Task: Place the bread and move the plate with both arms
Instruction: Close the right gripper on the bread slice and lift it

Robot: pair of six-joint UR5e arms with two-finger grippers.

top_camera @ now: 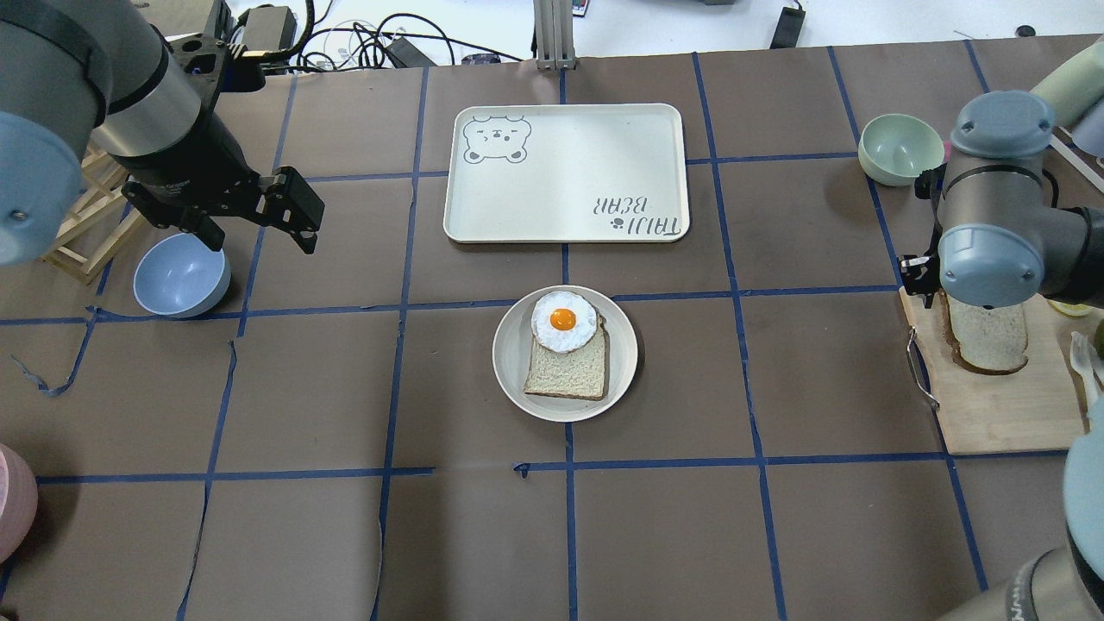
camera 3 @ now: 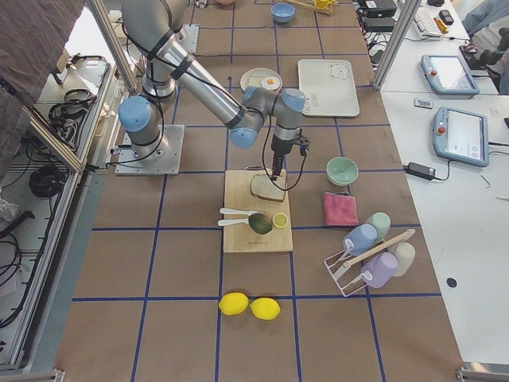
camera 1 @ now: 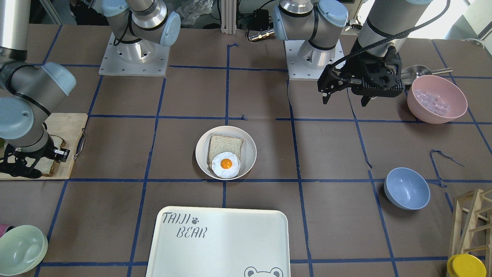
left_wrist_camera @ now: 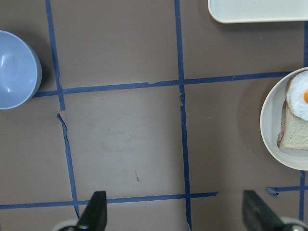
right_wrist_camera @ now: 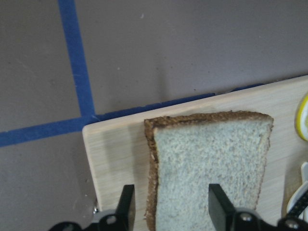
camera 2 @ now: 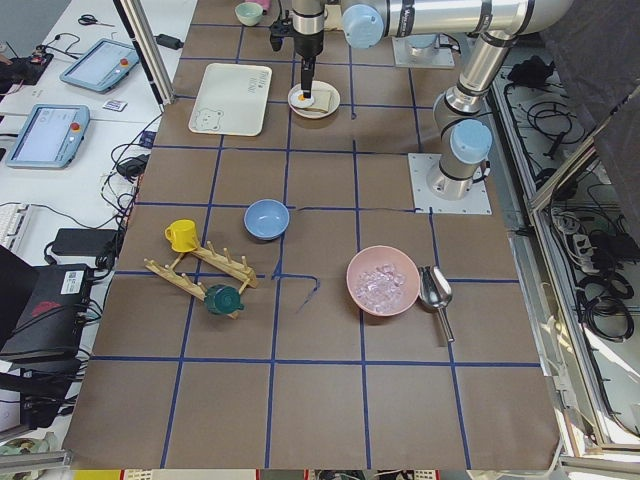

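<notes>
The right gripper (right_wrist_camera: 171,199) is hanging low over a wooden cutting board (right_wrist_camera: 115,149) on the robot's right, its fingers spread and straddling the dark crusted edge of the bread (right_wrist_camera: 207,163), which is lying flat on the board. Mid-table, the cream plate (top_camera: 509,362) is carrying a squarer slice (top_camera: 567,371) and a fried egg (top_camera: 562,321). The left gripper (left_wrist_camera: 174,204) is hovering with fingers wide apart above the tabletop (left_wrist_camera: 125,139), near a blue bowl (left_wrist_camera: 14,70).
</notes>
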